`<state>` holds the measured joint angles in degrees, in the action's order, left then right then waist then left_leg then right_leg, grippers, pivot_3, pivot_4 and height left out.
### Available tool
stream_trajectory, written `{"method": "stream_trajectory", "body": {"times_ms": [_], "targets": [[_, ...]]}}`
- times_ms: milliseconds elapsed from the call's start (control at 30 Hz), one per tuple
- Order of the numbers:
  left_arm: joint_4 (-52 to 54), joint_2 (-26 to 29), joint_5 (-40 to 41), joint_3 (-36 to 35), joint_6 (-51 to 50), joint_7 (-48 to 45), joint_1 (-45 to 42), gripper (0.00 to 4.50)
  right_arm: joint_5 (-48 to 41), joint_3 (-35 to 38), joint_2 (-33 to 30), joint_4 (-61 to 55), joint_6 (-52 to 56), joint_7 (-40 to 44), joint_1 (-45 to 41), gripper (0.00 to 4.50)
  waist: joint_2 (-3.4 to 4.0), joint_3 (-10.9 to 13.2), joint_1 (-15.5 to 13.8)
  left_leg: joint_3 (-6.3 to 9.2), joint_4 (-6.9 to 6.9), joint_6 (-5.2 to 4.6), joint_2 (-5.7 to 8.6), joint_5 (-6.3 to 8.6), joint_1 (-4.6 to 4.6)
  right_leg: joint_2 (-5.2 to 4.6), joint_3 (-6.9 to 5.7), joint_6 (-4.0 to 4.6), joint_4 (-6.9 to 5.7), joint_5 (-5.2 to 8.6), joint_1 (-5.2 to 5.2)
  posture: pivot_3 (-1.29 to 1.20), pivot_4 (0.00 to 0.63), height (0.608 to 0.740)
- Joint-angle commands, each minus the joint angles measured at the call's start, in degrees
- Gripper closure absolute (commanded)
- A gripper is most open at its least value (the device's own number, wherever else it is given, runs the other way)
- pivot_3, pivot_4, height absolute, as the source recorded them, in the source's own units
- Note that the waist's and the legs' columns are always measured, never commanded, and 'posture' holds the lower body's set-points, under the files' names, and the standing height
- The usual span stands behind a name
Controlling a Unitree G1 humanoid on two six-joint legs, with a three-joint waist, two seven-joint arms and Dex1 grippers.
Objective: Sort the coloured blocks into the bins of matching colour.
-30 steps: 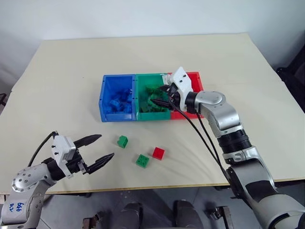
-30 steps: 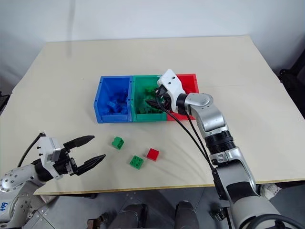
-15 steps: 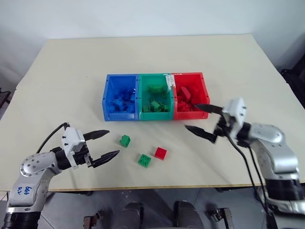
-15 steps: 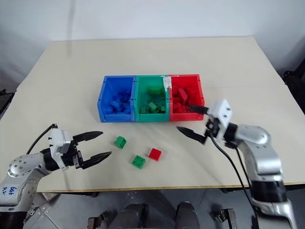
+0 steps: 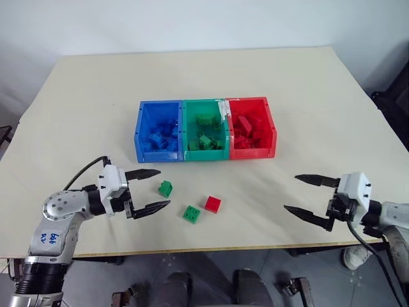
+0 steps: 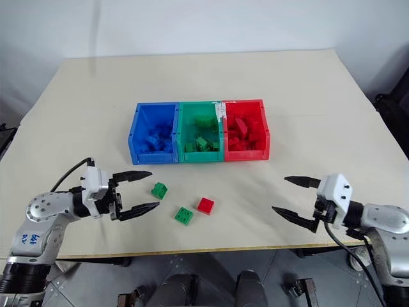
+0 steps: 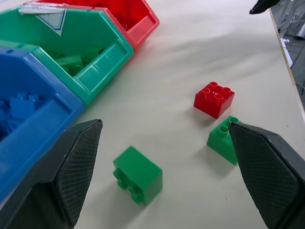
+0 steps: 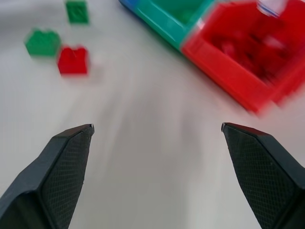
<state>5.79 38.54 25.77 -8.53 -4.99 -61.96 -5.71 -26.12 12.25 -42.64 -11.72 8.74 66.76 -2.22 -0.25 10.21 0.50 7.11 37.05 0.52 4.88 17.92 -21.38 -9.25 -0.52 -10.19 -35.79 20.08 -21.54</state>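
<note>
Three joined bins stand mid-table: blue bin (image 5: 158, 130), green bin (image 5: 204, 129), red bin (image 5: 251, 127), each holding several blocks of its own colour. Loose on the table in front lie a green block (image 5: 166, 188), a second green block (image 5: 191, 213) and a red block (image 5: 213, 204). My left gripper (image 5: 152, 189) is open, empty, just left of the first green block (image 7: 138, 174). My right gripper (image 5: 305, 195) is open and empty near the table's front right edge, well apart from the blocks.
The beige table (image 5: 307, 96) has wide free room behind and beside the bins. Its front edge runs just below both grippers. A white label (image 5: 223, 109) sits on the wall between the green and red bins.
My right gripper has drawn back from over the green bin to the front right edge, open. My left gripper has edged toward the near green block.
</note>
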Motion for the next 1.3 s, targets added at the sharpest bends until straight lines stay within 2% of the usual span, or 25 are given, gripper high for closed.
{"method": "stream_trajectory", "body": {"times_ms": [33, 267, 433, 533, 633, 867, 1000, 1100, 1200, 1300], "targets": [[1.65, 1.15, 1.76, -3.32, -0.47, 0.06, 3.35, 0.0, 0.83, -7.78, 0.6, -4.93, 5.67, -1.87, -4.84, 0.01, 0.0, 0.0, -0.12, 0.02, 0.0, 0.01, -0.01, 0.0, -0.01, 0.01, -0.01, 0.0, 0.0, 0.0, -0.01, 0.0, 0.15, 0.74], [4.52, 2.85, 3.55, -7.88, -1.92, -0.18, 11.14, 0.0, 4.63, -21.69, 7.81, -4.2, 13.68, -7.05, -15.51, 0.01, -0.05, 0.03, -0.58, 0.13, 0.0, 0.04, -0.01, 0.03, -0.04, -0.01, -0.03, 0.01, 0.06, 0.0, -0.02, 0.0, 0.15, 0.74], [8.31, 2.82, 4.35, -8.62, -1.74, -0.91, 14.27, 0.0, 11.01, -30.04, 11.14, 0.32, 13.51, -8.67, -17.5, 0.01, -0.09, 0.02, -0.77, 0.26, 0.0, 0.03, 0.11, 0.03, -0.09, -0.08, -0.08, 0.02, 0.07, 0.0, -0.02, 0.0, 0.15, 0.74], [9.69, 3.05, 4.32, -8.12, -2.05, -1.06, 15.12, 0.0, 12.53, -31.12, 12.17, 0.91, 13.9, -10.28, -17.25, 0.01, -0.08, 0.03, -0.48, 0.26, -0.06, 0.02, 0.12, 0.04, -0.11, -0.08, -0.09, 0.02, 0.06, 0.0, -0.07, 0.0, 0.15, 0.74], [10.53, 2.89, 4.43, -8.21, -2.58, -0.4, 15.07, 0.0, 13.72, -30.55, 12.43, 1.39, 12.97, -11.93, -17.03, 0.62, -0.08, 0.03, -0.43, 0.25, -0.03, 0.02, 0.1, 0.04, -0.11, -0.06, -0.11, 0.03, 0.06, 0.0, -0.05, 0.0, 0.15, 0.74], [10.84, 2.02, 4.67, -7.06, -3.36, 0.51, 13.34, 0.0, 12.3, -28.05, 12.49, -0.24, 13.55, -13.1, -16.51, 3.02, -0.08, 0.03, -0.42, 0.24, -0.04, 0.03, 0.11, 0.04, -0.11, -0.06, -0.11, 0.03, 0.06, 0.0, -0.05, 0.0, 0.15, 0.74], [11.03, 0.88, 5.55, -6.24, -4.47, 1.55, 10.93, 0.0, 6.17, -22.63, 12.72, -4.26, 16.38, -12.78, -17.13, 3.05, -0.08, 0.03, -0.45, 0.24, -0.03, 0.03, 0.11, 0.04, -0.11, -0.06, -0.11, 0.02, 0.05, 0.0, -0.05, 0.0, 0.15, 0.74], [11.54, -0.35, 6.99, -6.06, -6.97, 3.6, 8.6, 0.0, 3.79, -16.53, 13.35, -3.61, 19.27, -17.29, -21.17, 3.05, -0.08, 0.03, -0.39, 0.24, -0.01, 0.03, 0.1, 0.04, -0.11, -0.06, -0.11, 0.02, 0.04, 0.0, -0.04, 0.0, 0.15, 0.74], [11.86, -1.35, 7.62, -5.35, -8.79, 5.11, 6.65, 0.0, 4.36, -11.49, 13.01, 1.07, 20.76, -22.3, -27.33, 3.05, -0.07, 0.03, -0.32, 0.22, 0.04, 0.03, 0.11, 0.04, -0.11, -0.06, -0.1, 0.02, -0.03, 0.0, -0.06, 0.0, 0.15, 0.74], [11.89, -2.14, 7.41, -4.38, -9.27, 5.82, 5.07, 0.0, 8.59, -10.25, 12.04, 7.37, 15.69, -24.72, -32.47, 3.05, -0.08, 0.03, -0.29, 0.23, -0.03, 0.04, 0.1, 0.03, -0.09, -0.04, -0.1, 0.03, -0.04, 0.0, -0.08, 0.0, 0.15, 0.74]]}}
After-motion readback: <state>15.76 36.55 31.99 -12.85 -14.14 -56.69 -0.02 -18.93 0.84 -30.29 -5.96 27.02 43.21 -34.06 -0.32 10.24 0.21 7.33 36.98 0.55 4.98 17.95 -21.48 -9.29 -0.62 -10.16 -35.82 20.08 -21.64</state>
